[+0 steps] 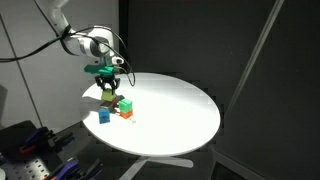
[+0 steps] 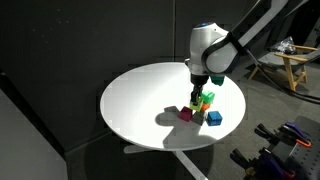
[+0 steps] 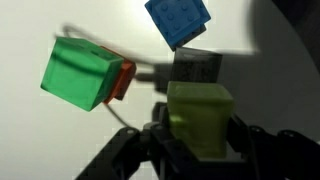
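My gripper (image 3: pixel 200 150) is shut on a yellow-green block (image 3: pixel 200 115), which sits between the two fingers in the wrist view. In both exterior views the gripper (image 1: pixel 108 88) (image 2: pixel 199 90) hangs over a small cluster of blocks on the round white table (image 1: pixel 180 110) (image 2: pixel 140 100), with the yellow-green block (image 1: pixel 108 98) (image 2: pixel 206 97) just above them. Below it lie a green block (image 3: pixel 80 73) (image 1: pixel 125 104), an orange block (image 3: pixel 122 80) (image 1: pixel 127 114) touching the green one, a blue block (image 3: pixel 178 20) (image 1: pixel 103 116) (image 2: pixel 214 118), and a dark block (image 3: pixel 197 68) (image 2: pixel 185 115) in shadow.
The cluster lies near the table's edge. Black panels stand behind the table (image 1: pixel 200 40). Equipment and cables stand on the floor beside it (image 1: pixel 30 150) (image 2: pixel 285 145). A wooden frame (image 2: pixel 295 65) stands further back.
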